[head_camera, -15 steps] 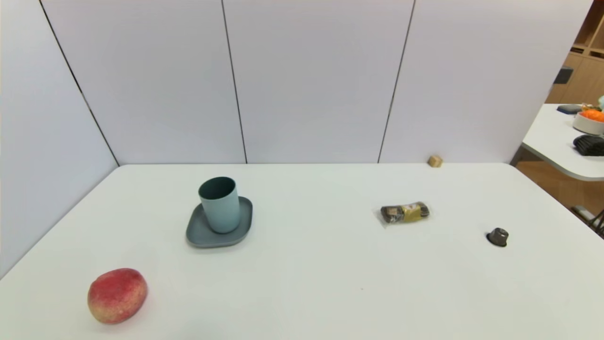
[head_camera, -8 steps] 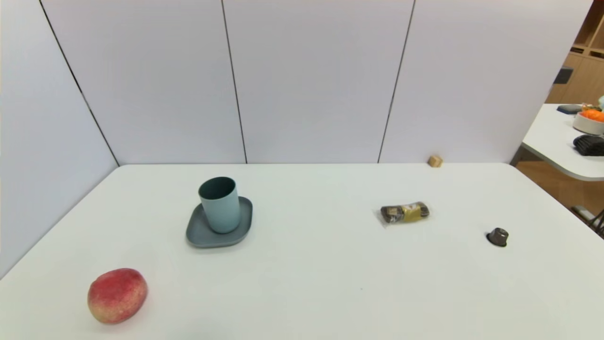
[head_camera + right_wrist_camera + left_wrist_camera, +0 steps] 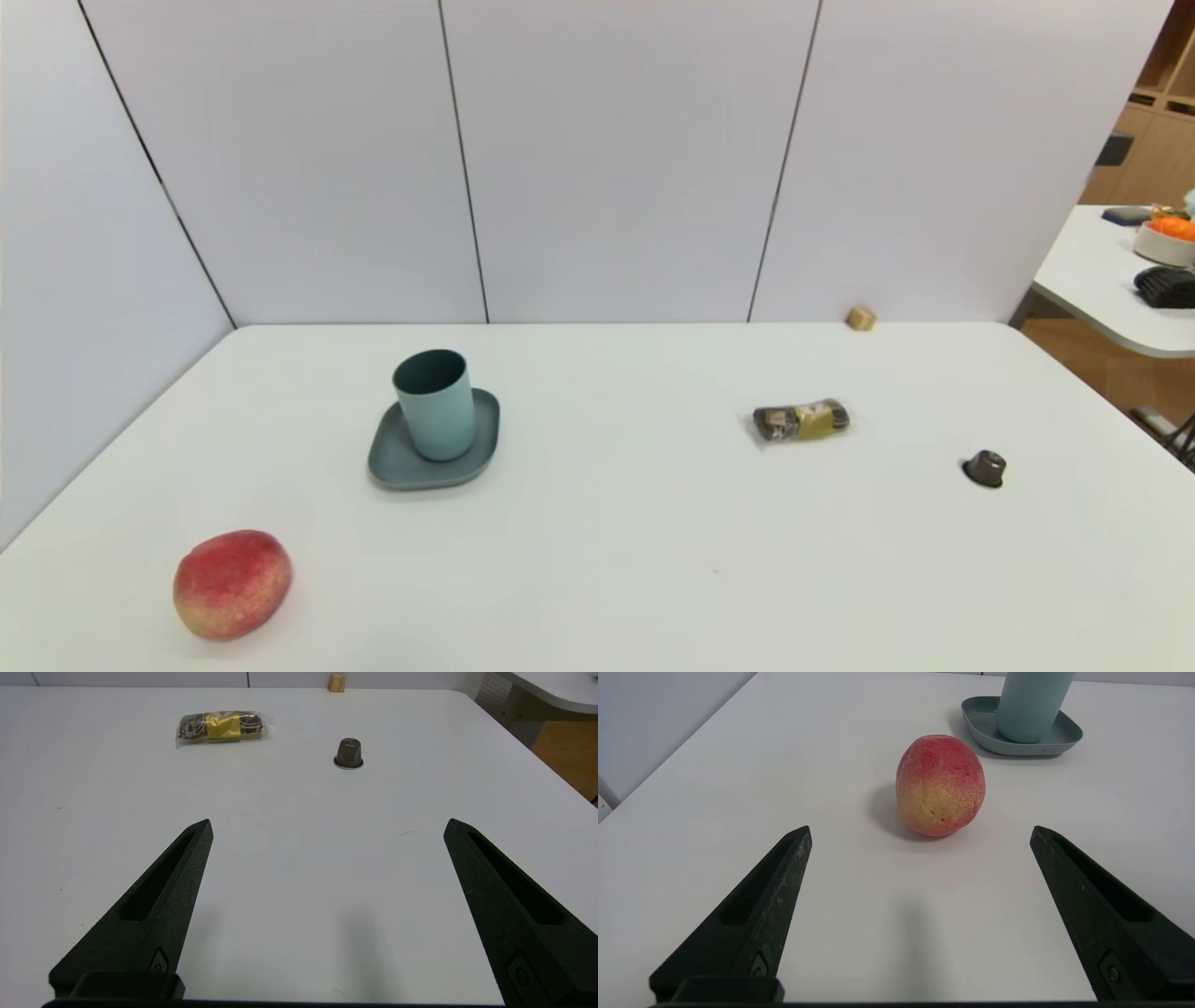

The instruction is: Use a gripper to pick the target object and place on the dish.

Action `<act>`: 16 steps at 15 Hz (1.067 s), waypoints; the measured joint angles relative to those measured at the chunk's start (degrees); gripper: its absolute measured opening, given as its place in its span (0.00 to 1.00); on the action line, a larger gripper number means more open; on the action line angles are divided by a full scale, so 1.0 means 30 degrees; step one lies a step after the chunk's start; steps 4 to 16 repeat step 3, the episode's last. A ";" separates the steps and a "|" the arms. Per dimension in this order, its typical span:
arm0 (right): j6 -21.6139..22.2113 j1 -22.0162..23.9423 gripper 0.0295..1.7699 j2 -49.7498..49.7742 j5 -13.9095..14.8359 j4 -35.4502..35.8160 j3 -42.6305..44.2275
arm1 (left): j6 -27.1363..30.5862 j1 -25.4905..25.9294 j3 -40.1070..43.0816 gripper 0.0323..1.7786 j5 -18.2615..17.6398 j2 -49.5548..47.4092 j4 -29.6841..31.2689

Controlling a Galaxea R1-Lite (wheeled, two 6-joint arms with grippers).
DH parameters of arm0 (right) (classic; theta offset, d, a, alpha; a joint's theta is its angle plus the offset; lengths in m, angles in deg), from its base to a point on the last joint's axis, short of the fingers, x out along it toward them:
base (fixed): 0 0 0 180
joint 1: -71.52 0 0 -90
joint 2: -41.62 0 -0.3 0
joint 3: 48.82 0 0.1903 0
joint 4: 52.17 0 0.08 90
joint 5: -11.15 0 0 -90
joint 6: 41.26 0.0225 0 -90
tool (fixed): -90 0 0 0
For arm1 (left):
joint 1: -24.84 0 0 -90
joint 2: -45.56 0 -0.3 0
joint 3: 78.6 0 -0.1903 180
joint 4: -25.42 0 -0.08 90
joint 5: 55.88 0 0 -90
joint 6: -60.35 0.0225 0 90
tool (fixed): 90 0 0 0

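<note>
your left pincer (image 3: 920, 828) stands wide open and empty, on the near side of the dish (image 3: 422, 474), with the peach (image 3: 232, 585) between the two. the cup (image 3: 441, 415) stands upright inside the dish's rim, so the placing looks done. treat what's left as backing off: keep the tips low-risk by drawing them straight towards you, away from the dish, without sweeping sideways into the peach. don't regrip; a nudge could tip the tall cup. your right pincer (image 3: 330, 821) idles open, well right of the dish.
</note>
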 joint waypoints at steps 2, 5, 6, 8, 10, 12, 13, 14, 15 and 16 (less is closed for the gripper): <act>0.0065 0.0000 0.97 0.0000 -0.0041 0.0016 0.0000 | 0.0000 0.0000 0.0000 0.95 0.0000 0.0000 -0.0008; 0.0126 0.0000 0.97 0.0000 -0.0057 0.0008 0.0000 | 0.0000 0.0000 0.0000 0.95 0.0000 0.0000 0.0000; 0.0126 0.0000 0.97 0.0000 -0.0057 0.0008 0.0000 | 0.0000 0.0000 0.0000 0.95 0.0000 0.0000 0.0000; 0.0126 0.0000 0.97 0.0000 -0.0057 0.0008 0.0000 | 0.0000 0.0000 0.0000 0.95 0.0000 0.0000 0.0000; 0.0126 0.0000 0.97 0.0000 -0.0057 0.0008 0.0000 | 0.0000 0.0000 0.0000 0.95 0.0000 0.0000 0.0000; 0.0126 0.0000 0.97 0.0000 -0.0057 0.0008 0.0000 | 0.0000 0.0000 0.0000 0.95 0.0000 0.0000 0.0000; 0.0126 0.0000 0.97 0.0000 -0.0057 0.0008 0.0000 | 0.0000 0.0000 0.0000 0.95 0.0000 0.0000 0.0000; 0.0126 0.0000 0.97 0.0000 -0.0057 0.0008 0.0000 | 0.0000 0.0000 0.0000 0.95 0.0000 0.0000 0.0000; 0.0126 0.0000 0.97 0.0000 -0.0057 0.0008 0.0000 | 0.0000 0.0000 0.0000 0.95 0.0000 0.0000 0.0000; 0.0126 0.0000 0.97 0.0000 -0.0057 0.0008 0.0000 | 0.0000 0.0000 0.0000 0.95 0.0000 0.0000 0.0000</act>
